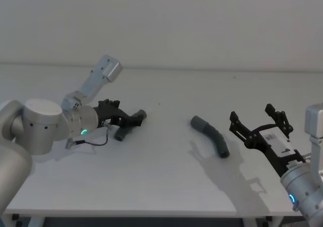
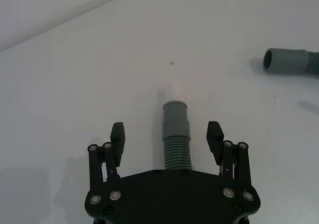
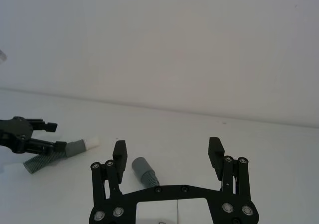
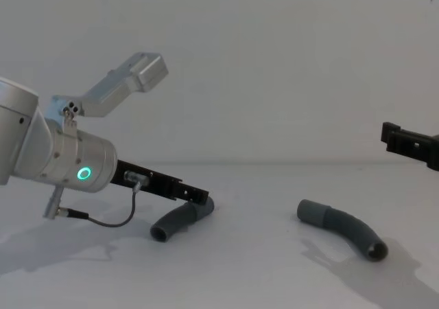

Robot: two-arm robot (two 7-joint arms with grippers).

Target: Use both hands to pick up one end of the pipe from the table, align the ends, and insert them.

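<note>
The short pipe piece [image 1: 122, 132] lies on the white table [image 1: 161, 181] at the left, its ribbed body [image 2: 176, 149] running to a grey sleeve. My left gripper [image 1: 130, 117] is low over it and open, its fingers [image 2: 117, 134] standing either side of the ribbed part with gaps on both sides. The longer piece [image 1: 212, 135] lies right of centre, its smooth collar [image 2: 285, 61] facing the short piece. My right gripper [image 1: 251, 114] hangs open to the right of it, above the table, holding nothing.
A white wall [image 1: 202, 25] closes the far side of the table. A thin black cable [image 4: 103, 220] loops from the left wrist up to the left gripper. Bare table lies between the two pipe pieces and along the front edge.
</note>
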